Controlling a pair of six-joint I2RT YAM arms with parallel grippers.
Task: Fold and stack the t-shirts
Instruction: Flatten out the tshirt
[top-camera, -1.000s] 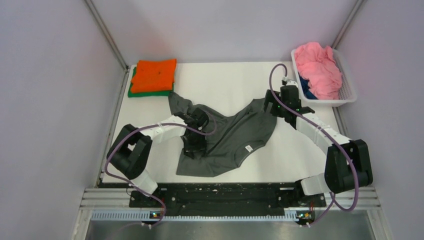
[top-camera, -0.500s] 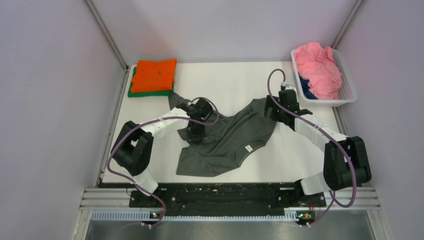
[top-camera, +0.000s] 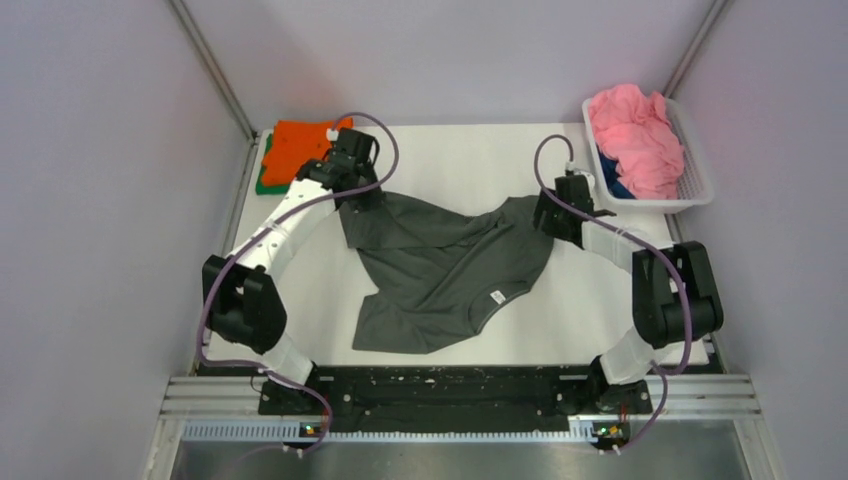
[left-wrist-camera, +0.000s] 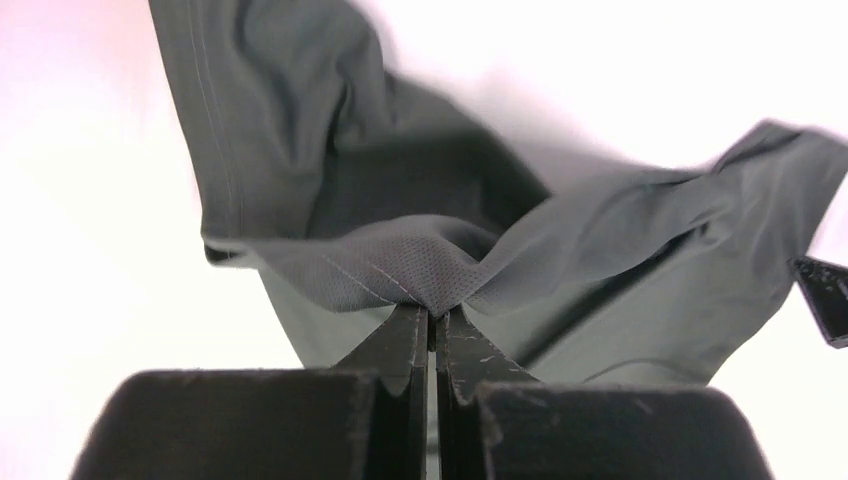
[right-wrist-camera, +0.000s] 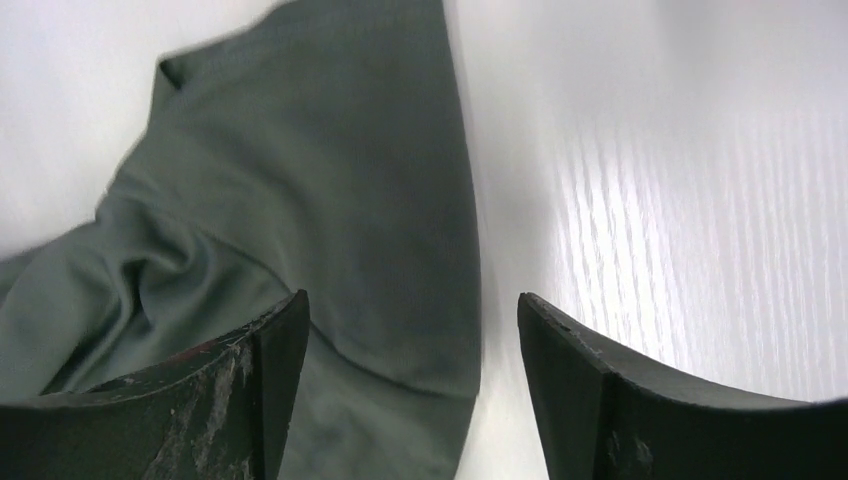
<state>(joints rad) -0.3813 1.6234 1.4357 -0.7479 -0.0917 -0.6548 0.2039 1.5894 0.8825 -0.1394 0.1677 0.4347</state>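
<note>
The left arm is stretched far forward, and the left end effector is pinched tight on the dark grey t-shirt. The right arm is bent inward; the right end effector is held with jaws apart.

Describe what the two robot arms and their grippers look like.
The left arm and right arm have white links with bulky black joints, and a purple cable loops along each. The left gripper and right gripper are black, with wedge-shaped fingers, scuffed pale at the edges.
</note>
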